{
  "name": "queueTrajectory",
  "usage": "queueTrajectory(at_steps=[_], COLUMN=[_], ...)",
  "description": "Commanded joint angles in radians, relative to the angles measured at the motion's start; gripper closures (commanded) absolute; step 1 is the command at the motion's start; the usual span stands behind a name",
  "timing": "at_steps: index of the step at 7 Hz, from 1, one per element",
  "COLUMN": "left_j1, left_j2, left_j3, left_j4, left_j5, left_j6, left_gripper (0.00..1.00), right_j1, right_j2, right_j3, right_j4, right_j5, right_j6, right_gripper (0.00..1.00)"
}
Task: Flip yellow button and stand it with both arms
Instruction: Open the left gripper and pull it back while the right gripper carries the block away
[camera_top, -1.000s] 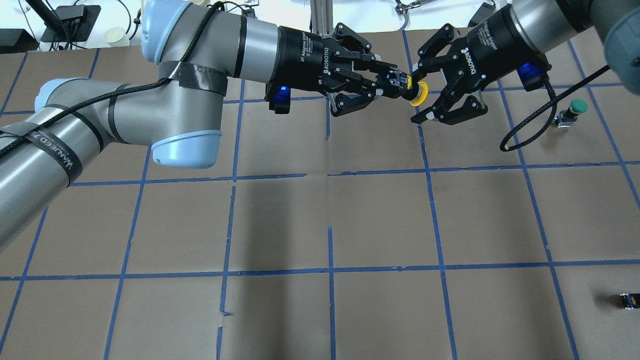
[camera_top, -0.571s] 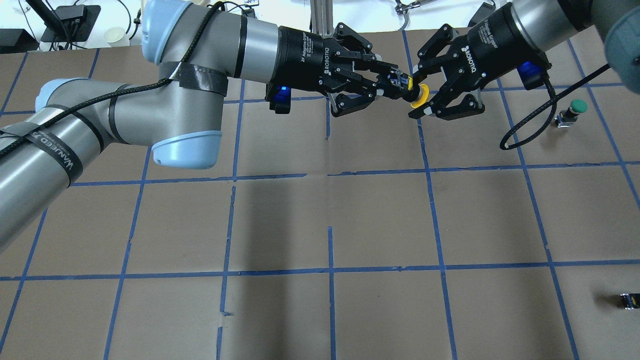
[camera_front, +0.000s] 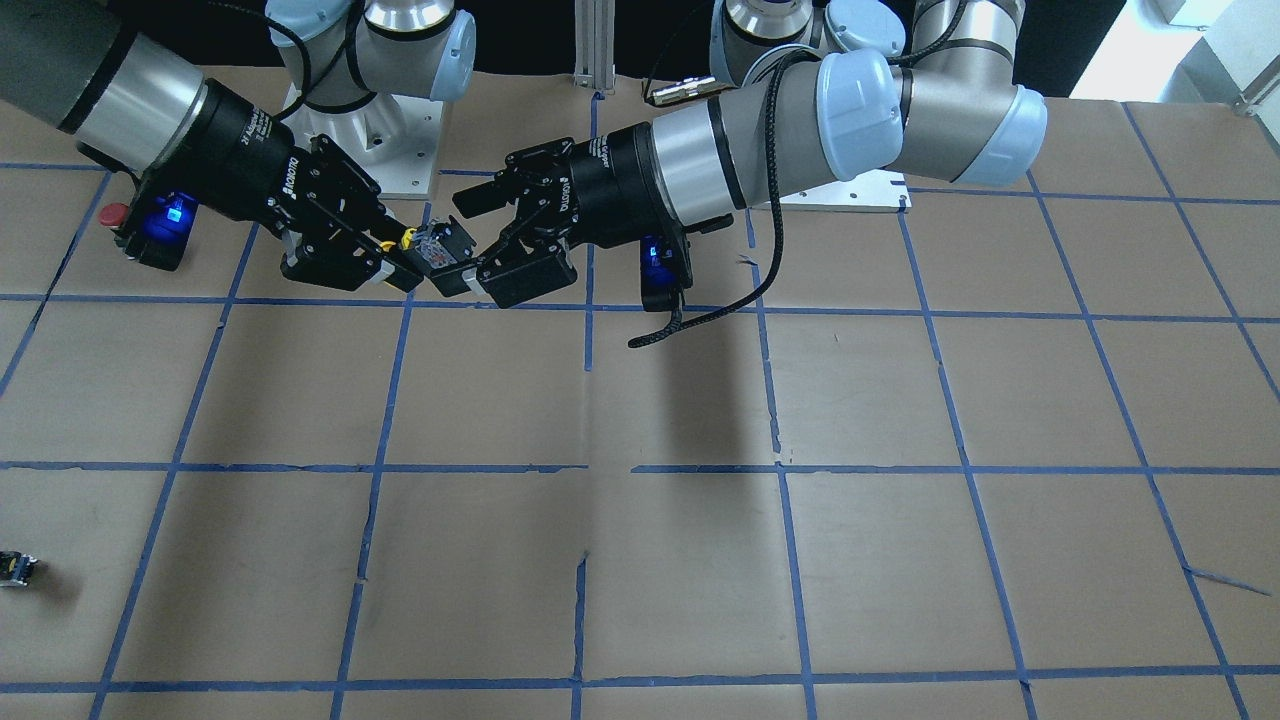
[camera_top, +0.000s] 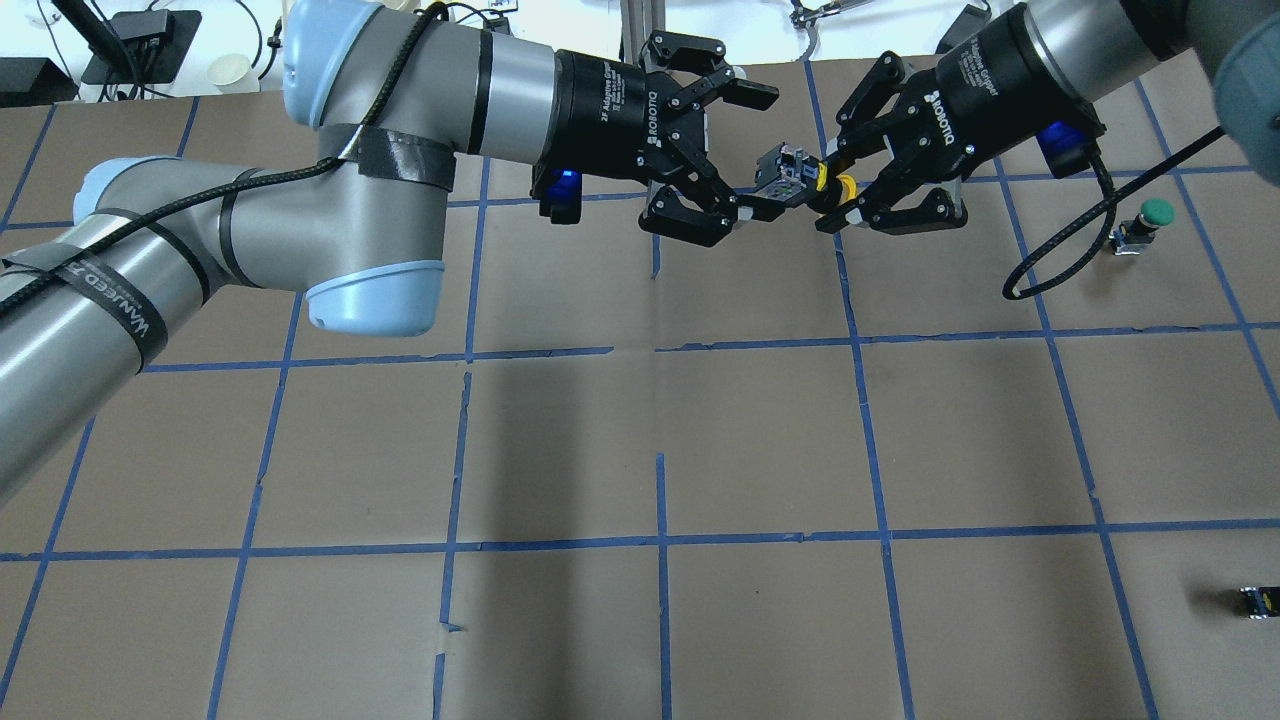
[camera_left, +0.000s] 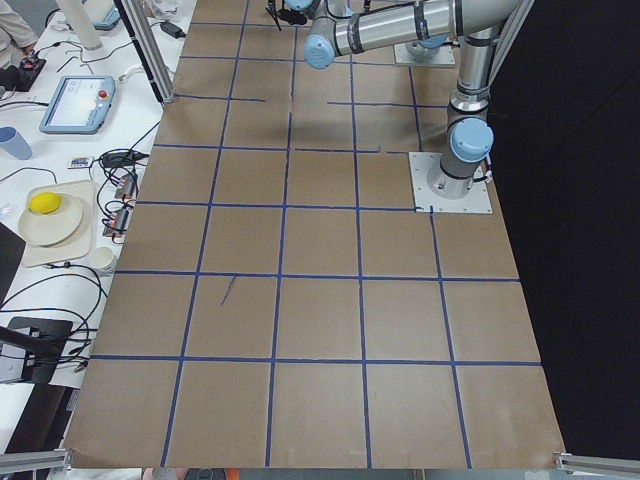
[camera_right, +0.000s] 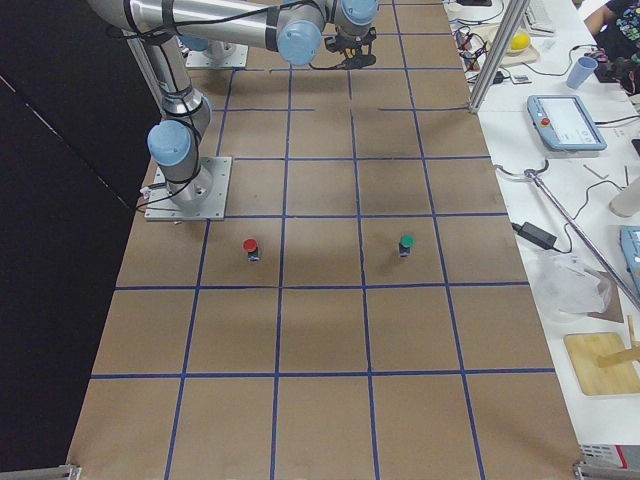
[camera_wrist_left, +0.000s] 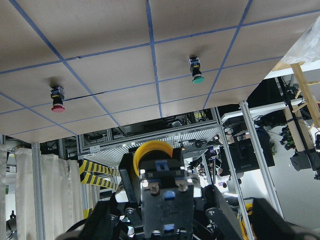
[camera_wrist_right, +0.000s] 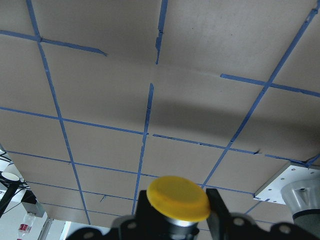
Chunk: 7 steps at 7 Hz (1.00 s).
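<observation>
At the near edge of the table (camera_top: 660, 620) in the overhead view, you have only the tiny dark part (camera_top: 1255, 600) with its yellow mark, far to the right. Further back on that side, the green button (camera_top: 1150, 218) stands on its base, cap up. The red button (camera_right: 250, 247) stands the same way closer to the robot.

At the far end, both grippers meet in the air above the paper. The right gripper (camera_top: 835, 192) is clamped on the yellow button (camera_top: 812, 182) at its cap end, and the metallic base points across at the left gripper (camera_top: 762, 150). That gripper's jaws are spread wide. Its lower finger sits just beside the base, and you cannot quite tell from these views whether it touches.

By my reading, you are about midway. The button is off the table and only the right arm grips it, so the hand-across part of the flip looks done. What is left is to turn the button cap-up, lower it onto its base on the paper and let go without tipping it. Back the left arm clear first, since it sits close.
</observation>
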Motion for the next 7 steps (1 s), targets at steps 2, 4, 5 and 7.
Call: queueTrajectory(at_steps=[2, 4, 5, 7], left_j1=[0.031, 0.031, 0.030, 0.028], left_j2=[0.019, 0.008, -0.008, -0.019], left_j3=[0.012, 0.036, 0.052, 0.049], left_j4=[0.048, 0.045, 0.043, 0.037], left_j5=[0.007, 0.083, 0.170, 0.316], left_j6=[0.039, 0.157, 0.210, 0.423], left_gripper=[0.01, 0.02, 0.02, 0.02], right_j1=[-0.090, -0.136, -0.174, -0.215], right_j2=[0.004, 0.009, 0.009, 0.042], right_j3=[0.009, 0.009, 0.009, 0.012], right_j4=[0.009, -0.003, -0.006, -0.046], right_j5=[-0.014, -0.135, -0.164, -0.174], right_j6=[-0.203, -0.515, -0.770, -1.176], right_gripper=[0.91, 0.92, 0.94, 0.94])
